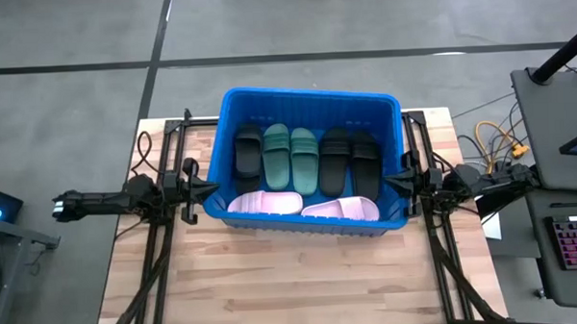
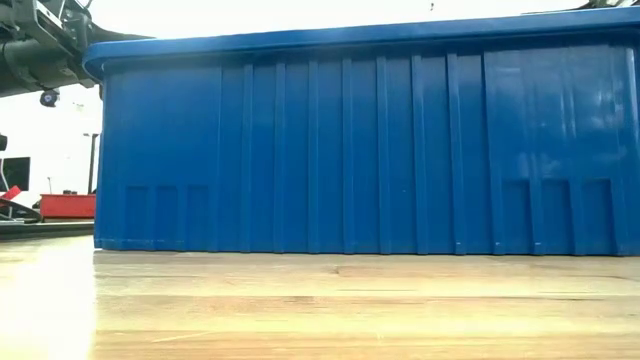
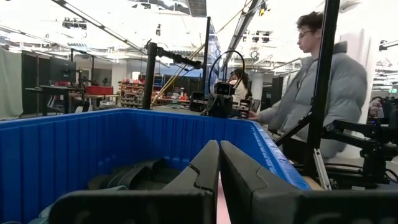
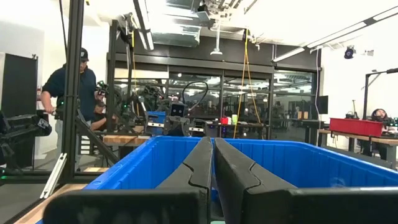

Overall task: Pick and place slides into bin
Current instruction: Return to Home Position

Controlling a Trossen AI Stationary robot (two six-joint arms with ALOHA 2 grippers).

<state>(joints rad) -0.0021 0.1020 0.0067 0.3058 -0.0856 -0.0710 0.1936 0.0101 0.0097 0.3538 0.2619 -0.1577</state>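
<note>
High view: the bin (image 1: 310,90) sits mid-table (image 1: 302,287), its long axis running from one gripper to the other. The left gripper (image 1: 211,189) and right gripper (image 1: 390,182) each hover just outside an end wall, tips reaching over the rim, fingers pressed together and holding nothing. Seven slides show inside. One black slide (image 1: 248,152), two green slides (image 1: 290,158) and two more black slides (image 1: 351,162) lie side by side, long axes across the bin. Two pink slides (image 1: 265,203) lie end to end along the near wall.

Low view: the ribbed bin wall blocks nearly everything. A dark arm part (image 2: 40,50) shows beside its rim, and I cannot tell which arm it is. A red box (image 2: 68,205) stands in the room behind.

Left wrist view: the closed fingers (image 3: 249,180) reach over the bin's rim, with dark slides lying beyond their tips. A person in a grey jacket (image 3: 336,87) stands beyond the bin, off to one side of the fingers.

Right wrist view: the fingers (image 4: 239,171) meet with no gap above the bin's end. A person in a dark top (image 4: 68,87) stands beyond.
</note>
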